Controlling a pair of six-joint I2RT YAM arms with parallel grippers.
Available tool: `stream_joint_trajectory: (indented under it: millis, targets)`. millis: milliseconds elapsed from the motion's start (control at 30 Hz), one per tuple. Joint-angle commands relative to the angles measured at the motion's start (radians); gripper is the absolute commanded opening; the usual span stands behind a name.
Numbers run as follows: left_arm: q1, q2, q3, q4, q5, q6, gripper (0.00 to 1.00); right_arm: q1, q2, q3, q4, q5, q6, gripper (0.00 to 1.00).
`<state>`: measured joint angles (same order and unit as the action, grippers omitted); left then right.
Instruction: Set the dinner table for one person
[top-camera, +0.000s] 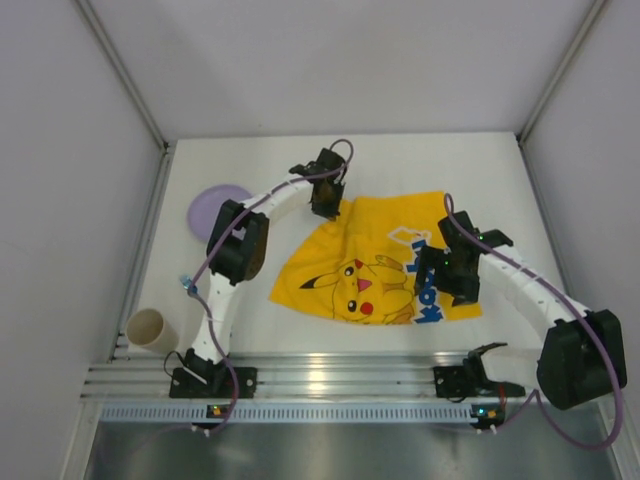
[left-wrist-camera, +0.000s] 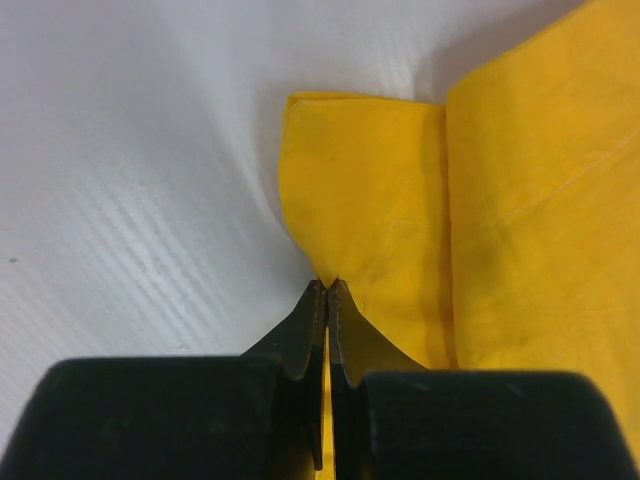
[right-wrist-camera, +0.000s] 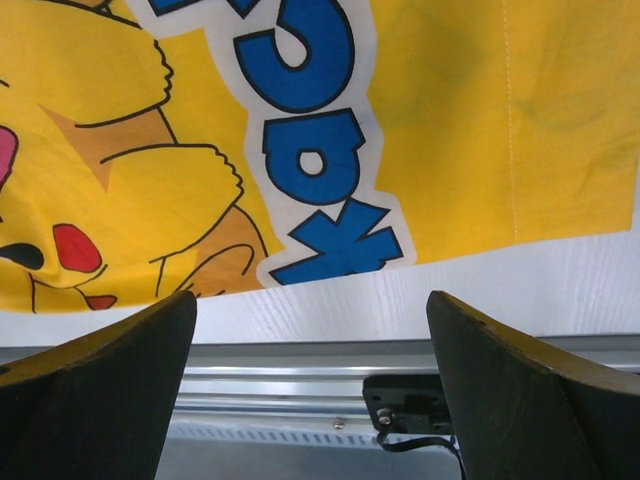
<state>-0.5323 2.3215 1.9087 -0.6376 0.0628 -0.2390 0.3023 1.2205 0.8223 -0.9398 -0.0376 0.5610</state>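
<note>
Dinner table (top-camera: 420, 160) — outstretched left gripper (left-wrist-camera: 327, 287) pinches yellow mat (top-camera: 380, 240) corner — right gripper (right-wrist-camera: 311, 300) gapes.

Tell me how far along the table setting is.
Done: the yellow mat lies on the dinner table, skewed, one corner folded. In hand: the left gripper is pinched shut on that far corner; the right gripper hangs open over the mat's near edge. Still to do: the purple plate and the cup sit off the mat.
</note>
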Motion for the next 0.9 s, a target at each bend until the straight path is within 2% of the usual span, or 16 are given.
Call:
stream_joint_trajectory:
  millis: [0,167,233,267,300,333,367,500,567,733,867]
  targets:
    - [0.070,-0.074,0.018,-0.054,-0.197,-0.034,0.00,-0.014,0.002,-0.009,0.012,0.013,-0.003,1.00]
    - [0.149,-0.218,-0.002,-0.053,-0.444,-0.048,0.00,-0.014,0.023,-0.006,0.024,0.013,-0.018,0.99]
    - [0.170,-0.241,-0.007,-0.050,-0.491,-0.034,0.00,-0.015,0.028,-0.005,0.029,0.012,-0.027,1.00]
    - [0.178,-0.246,0.001,-0.063,-0.495,-0.025,0.04,-0.015,0.031,-0.003,0.035,0.010,-0.029,1.00]
    - [0.184,-0.241,0.009,-0.077,-0.507,-0.019,0.25,-0.015,0.034,-0.002,0.038,0.008,-0.032,1.00]
    - [0.186,-0.241,0.010,-0.088,-0.518,-0.019,0.88,-0.014,0.036,0.000,0.042,0.004,-0.035,1.00]
    - [0.186,-0.244,0.004,-0.108,-0.558,-0.029,0.99,-0.015,0.043,0.000,0.045,0.001,-0.036,1.00]
    - [0.212,-0.306,-0.036,-0.184,-0.667,-0.141,0.99,-0.015,0.042,0.014,0.045,-0.011,-0.053,0.99]
    - [0.235,-0.385,-0.112,-0.182,-0.661,-0.210,0.99,-0.015,0.022,0.024,0.038,-0.016,-0.061,1.00]
    - [0.324,-0.508,-0.269,-0.149,-0.529,-0.313,0.98,-0.015,-0.019,0.044,0.015,-0.024,-0.092,1.00]
    - [0.310,-0.514,-0.345,-0.142,-0.457,-0.231,0.91,-0.014,-0.062,0.055,-0.008,-0.060,-0.108,1.00]
